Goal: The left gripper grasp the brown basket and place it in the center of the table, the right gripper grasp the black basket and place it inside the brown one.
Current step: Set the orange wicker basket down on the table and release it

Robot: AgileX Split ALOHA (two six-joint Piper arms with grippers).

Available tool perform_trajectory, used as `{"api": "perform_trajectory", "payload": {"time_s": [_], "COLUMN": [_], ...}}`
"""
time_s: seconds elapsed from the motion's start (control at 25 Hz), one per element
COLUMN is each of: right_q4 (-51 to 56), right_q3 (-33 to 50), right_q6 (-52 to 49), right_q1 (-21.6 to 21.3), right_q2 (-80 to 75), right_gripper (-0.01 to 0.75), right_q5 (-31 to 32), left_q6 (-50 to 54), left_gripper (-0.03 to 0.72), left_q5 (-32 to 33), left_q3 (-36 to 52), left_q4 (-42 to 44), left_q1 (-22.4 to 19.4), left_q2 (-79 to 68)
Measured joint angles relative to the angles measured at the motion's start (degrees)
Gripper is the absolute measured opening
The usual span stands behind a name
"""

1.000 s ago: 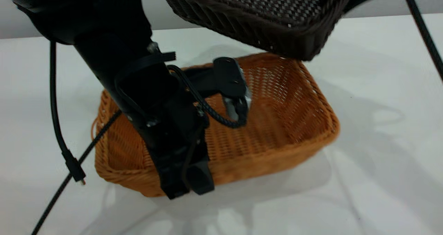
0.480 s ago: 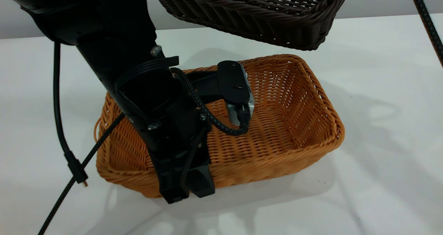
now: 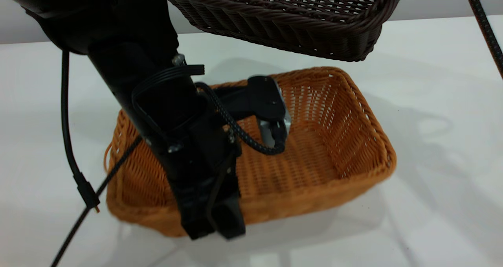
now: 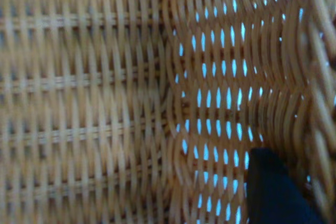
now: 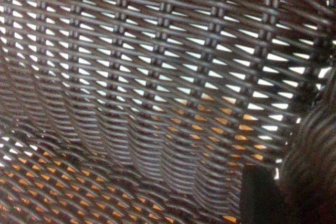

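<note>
**Exterior view: brown basket gripped on the table, black basket held above it**

Exterior view: the brown basket [image 3: 330, 141] is seen on the white table [image 3: 440, 141], near the middle of the picture. The left arm [image 3: 157, 102] is reached down over the basket's near long wall, and the left gripper [image 3: 214, 223] is clamped on that wall, one finger outside it and the other inside. A black bracket with a small camera [image 3: 271, 113] is carried over the basket's interior. A braided cable [image 3: 82, 188] is hung from the arm at the basket's left end. The black basket [image 3: 290, 19] is held in the air above the far side of the brown basket, tilted, with no contact between the two. The right gripper itself is cut off by the frame's upper edge, so it cannot be told here whether it is apart or together.

Left wrist view: the picture is filled with the brown basket's weave, floor and wall meeting at a seam. One dark fingertip [image 4: 273, 192] is pressed against the inside of the wall by the rim.

Right wrist view: the black basket's open weave is seen from close by, with orange wicker of the brown basket [image 5: 220, 124] showing through the gaps. A dark finger [image 5: 260, 195] is laid against the black basket's wall beside its thick rim, where the right gripper is closed on the black basket.
</note>
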State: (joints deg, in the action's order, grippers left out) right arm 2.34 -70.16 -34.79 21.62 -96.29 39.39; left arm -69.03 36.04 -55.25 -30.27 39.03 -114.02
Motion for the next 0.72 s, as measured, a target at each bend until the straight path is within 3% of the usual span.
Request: {"api": "perform_trajectory", "payload": {"time_s": [0.2,0.32,0.48,0.72], "right_q4": [0.0,0.0,0.0,0.0], "right_q3": [0.0,0.0,0.0,0.0], "right_q6": [1.8,1.7,1.7,1.7], "right_q1": [0.0,0.0,0.0,0.0], "right_q2": [0.0,0.0,0.0,0.0], "right_gripper": [0.224,0.224,0.223,0.222], "right_q5": [0.4,0.5,0.5,0.2], "left_q6": [1.9,1.9,2.0,2.3], "left_gripper": [0.491,0.617,0.670,0.673], "left_q5": [-0.1,-0.8,-0.9,-0.2], "left_q3": [0.1,0.1,0.0,0.0], "left_q4": [-0.4,-0.6,-0.7,-0.7], "left_q1": [0.0,0.1,0.1,0.1], "left_q2": [0.0,1.0,4.1,10.3]}}
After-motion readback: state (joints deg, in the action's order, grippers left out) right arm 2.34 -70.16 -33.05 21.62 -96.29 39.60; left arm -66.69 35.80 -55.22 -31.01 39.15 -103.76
